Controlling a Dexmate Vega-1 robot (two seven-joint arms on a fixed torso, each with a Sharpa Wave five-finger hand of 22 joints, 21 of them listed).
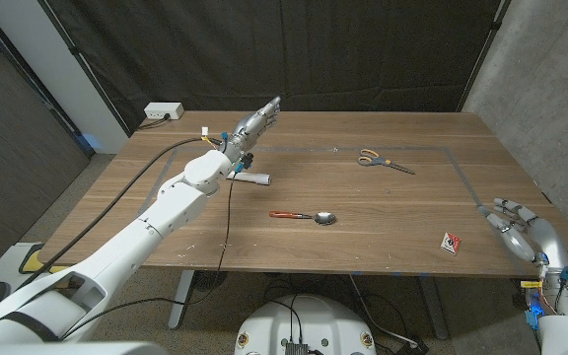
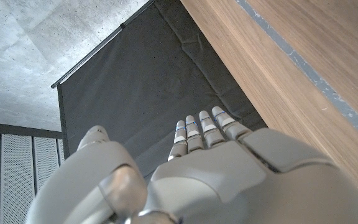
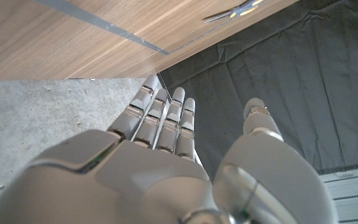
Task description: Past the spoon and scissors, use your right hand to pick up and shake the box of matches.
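The small white and red matchbox (image 1: 451, 243) lies near the table's front right edge. A spoon with a red handle (image 1: 304, 216) rests at the table's middle front. Scissors with yellow and blue handles (image 1: 382, 161) (image 3: 236, 9) lie farther back, right of centre. My right hand (image 1: 514, 222) (image 3: 166, 162) hovers at the table's right edge, fingers partly bent, holding nothing, a little right of the matchbox. My left hand (image 1: 255, 121) (image 2: 210, 155) is stretched over the far left part of the table, fingers extended, holding nothing.
A white cylinder-like object (image 1: 253, 178) lies by my left wrist. Grey tape lines (image 1: 459, 168) mark a rectangle on the wooden table (image 1: 363, 197). A white power strip (image 1: 164, 112) sits behind the far left corner. A black curtain hangs behind.
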